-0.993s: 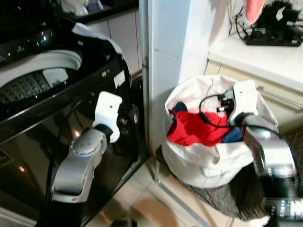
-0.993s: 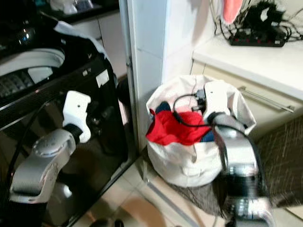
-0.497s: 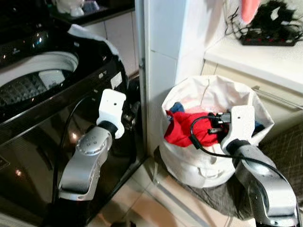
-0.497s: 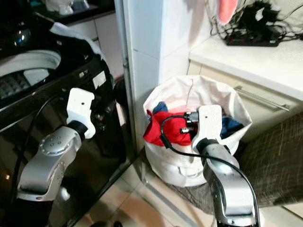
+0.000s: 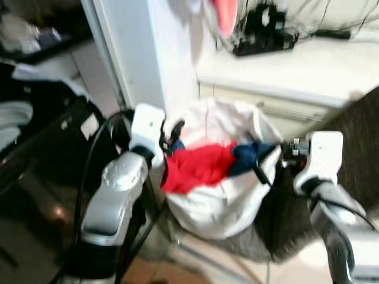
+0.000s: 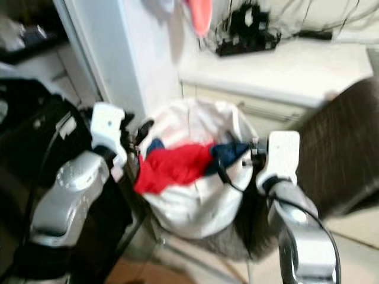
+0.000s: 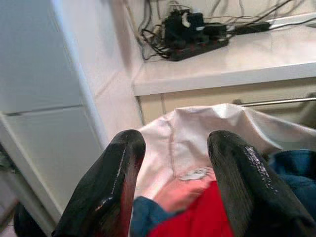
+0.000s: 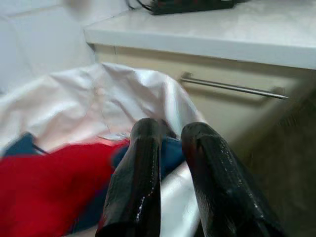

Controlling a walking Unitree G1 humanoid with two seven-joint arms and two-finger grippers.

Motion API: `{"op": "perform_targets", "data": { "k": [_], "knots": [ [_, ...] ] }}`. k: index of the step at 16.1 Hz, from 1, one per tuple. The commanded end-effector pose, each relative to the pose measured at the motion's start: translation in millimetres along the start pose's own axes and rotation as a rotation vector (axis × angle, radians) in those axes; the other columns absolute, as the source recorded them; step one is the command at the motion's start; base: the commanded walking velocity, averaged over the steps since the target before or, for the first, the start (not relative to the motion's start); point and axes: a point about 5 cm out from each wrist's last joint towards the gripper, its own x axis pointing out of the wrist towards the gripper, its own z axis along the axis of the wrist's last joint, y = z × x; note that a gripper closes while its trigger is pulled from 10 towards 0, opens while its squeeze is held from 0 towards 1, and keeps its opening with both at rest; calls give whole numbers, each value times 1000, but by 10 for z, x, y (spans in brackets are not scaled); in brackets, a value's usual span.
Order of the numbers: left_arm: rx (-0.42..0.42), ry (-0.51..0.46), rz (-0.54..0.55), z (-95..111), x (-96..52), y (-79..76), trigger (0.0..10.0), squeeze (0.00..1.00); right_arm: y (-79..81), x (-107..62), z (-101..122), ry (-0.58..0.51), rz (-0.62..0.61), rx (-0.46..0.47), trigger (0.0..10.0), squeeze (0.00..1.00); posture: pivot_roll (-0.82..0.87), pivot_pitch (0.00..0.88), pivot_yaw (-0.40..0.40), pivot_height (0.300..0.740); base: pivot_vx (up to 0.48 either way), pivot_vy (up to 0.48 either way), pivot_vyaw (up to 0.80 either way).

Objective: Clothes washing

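White cloth laundry bag (image 5: 219, 201) now sits between my grippers: left gripper (image 7: 173, 148) spread wide at its rim, right gripper (image 8: 170, 143) nearly closed, withdrawn from the red garment (image 5: 198, 167) inside; unloading hasn't begun.

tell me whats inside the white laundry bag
The white laundry bag holds a red garment on top and a dark blue garment beside it. Whatever lies beneath them is covered.

Mid-frame, the white laundry bag (image 5: 216, 195) gapes open at the top; red cloth (image 5: 195, 167) heaps inside. Pillar (image 5: 139, 53) crowds its left, counter (image 5: 296, 71) behind, seemingly close.
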Motion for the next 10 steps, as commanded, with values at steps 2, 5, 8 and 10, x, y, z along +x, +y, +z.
{"op": "perform_targets", "data": {
  "k": [2, 5, 8, 10],
  "knots": [
    [11, 1, 19, 5, 3, 81, 10000, 0, 76, -7, 76, -18, 52, -6, 10000, 0, -17, 0, 62, 740, 0, 0, 0],
    [18, -14, 30, 31, 28, 100, 10000, 0, 75, 2, 111, -17, 74, -26, 10000, 0, -20, 0, 65, 740, 0, 96, 0],
    [25, -15, 29, 32, 45, 99, 10000, 0, 74, 11, 138, -20, 79, -40, 10000, 0, -22, 0, 67, 740, 0, 369, 0],
    [27, -16, 26, 30, 59, 89, 10000, 0, 72, 17, 143, -19, 78, -45, 10000, 0, -24, 0, 68, 740, 0, 448, 0]
  ]
}}
